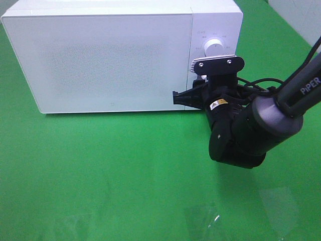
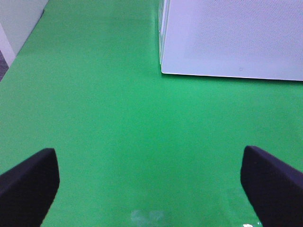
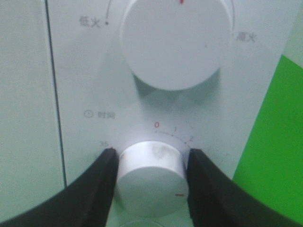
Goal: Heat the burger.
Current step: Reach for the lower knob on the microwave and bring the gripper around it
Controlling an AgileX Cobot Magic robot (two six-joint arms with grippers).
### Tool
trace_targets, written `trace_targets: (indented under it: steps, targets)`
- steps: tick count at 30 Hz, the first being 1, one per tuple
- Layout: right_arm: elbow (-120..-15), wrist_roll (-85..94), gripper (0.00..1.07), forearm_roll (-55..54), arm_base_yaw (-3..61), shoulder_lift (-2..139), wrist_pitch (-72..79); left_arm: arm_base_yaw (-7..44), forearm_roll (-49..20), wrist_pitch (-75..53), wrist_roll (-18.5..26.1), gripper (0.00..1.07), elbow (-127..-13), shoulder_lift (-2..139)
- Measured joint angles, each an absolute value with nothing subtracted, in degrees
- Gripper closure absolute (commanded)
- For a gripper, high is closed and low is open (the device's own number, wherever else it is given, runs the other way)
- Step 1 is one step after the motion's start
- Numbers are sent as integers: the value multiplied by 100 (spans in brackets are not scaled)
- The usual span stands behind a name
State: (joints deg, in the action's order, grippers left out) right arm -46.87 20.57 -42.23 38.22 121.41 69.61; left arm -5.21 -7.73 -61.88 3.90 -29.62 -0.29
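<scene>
1. Green cloth covers the surface [image 1: 100, 175] in the high view, smooth and bare on the near side of the right end effector [image 1: 186, 98]. A white microwave [image 1: 215, 20] stands directly ahead of that end effector, its door [image 1: 100, 65] shut.
2. You will not find the burger in any view. It is most likely behind that door, though the frosted front hides the inside.
3. In the left wrist view, the left end effector [image 2: 151, 175] hangs with its fingers [image 2: 28, 179] wide apart and nothing between them. Only green surface lies below it, with a microwave corner ahead.
4. In the right wrist view, the fingers [image 3: 94, 189] press both sides of the timer knob [image 3: 150, 175], seemingly clamped on it. The power knob [image 3: 175, 42] sits just beyond.
5. Expect the burger to be light and soft, with a bun that dents and layers that slide. Support it from beneath rather than pinching the dome.
6. The knob is smooth and hard, so turn it slowly, or the pads may slip.
</scene>
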Motion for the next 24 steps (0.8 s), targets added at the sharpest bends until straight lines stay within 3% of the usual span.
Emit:
trace_targets:
  steps: [8,15,24]
  targets:
    - [-4687,1748,103,-4223,3822,12141,6961,-521,-773,-6188,390,8,-2962,-29]
    - [-4664,-1524,103,-4240,3822,12141,6979,-521,-773,-6188,390,8,-2962,-29]
    - [-4601,-7477,103,-4005,3782,12158,7007,-521,-773,-6188,390,8,-2962,-29]
